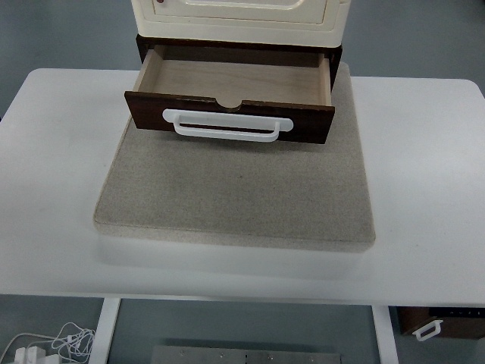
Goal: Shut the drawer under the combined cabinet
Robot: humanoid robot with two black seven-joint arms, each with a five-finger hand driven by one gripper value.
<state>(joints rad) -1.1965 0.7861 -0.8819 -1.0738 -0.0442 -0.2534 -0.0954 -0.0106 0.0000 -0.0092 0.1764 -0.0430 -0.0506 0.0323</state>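
Neither hand appears in the view, so their state, and which arm is nearer, cannot be determined. Nearest the camera lies the white flat counter [424, 189], carrying a beige rectangular fabric mat [235, 197]. At the mat's far edge sits the dark brown wooden drawer [227, 83], pulled out toward the camera and empty. Its white plastic bar handle [226, 127] runs left-right across the front panel. Closing therefore requires, in estimation, a push on that panel directly away from the camera. Above the drawer, the cream cabinet [235, 11] is cut off by the frame.
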